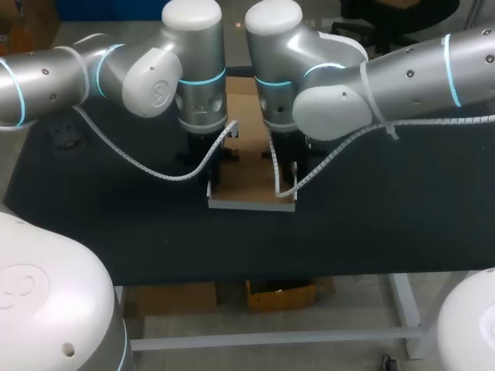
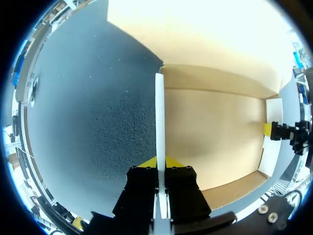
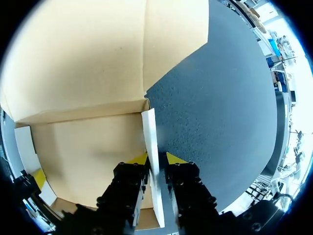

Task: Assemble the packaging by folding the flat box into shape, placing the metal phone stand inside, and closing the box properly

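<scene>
Working both sides here: left gripper (image 2: 160,164) is clamped on the left side wall (image 2: 159,112) of the box (image 1: 249,187), right gripper (image 3: 152,159) still part open around its right side wall (image 3: 149,134), I'd guess to hold both walls upright so it holds shape. Box sits mid table (image 1: 116,224), inside empty, no phone stand in sight.

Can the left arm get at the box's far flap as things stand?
Probably not at once: the left gripper is shut on the left wall. The flap itself lies bare just ahead, so after letting go the way looks free.
</scene>
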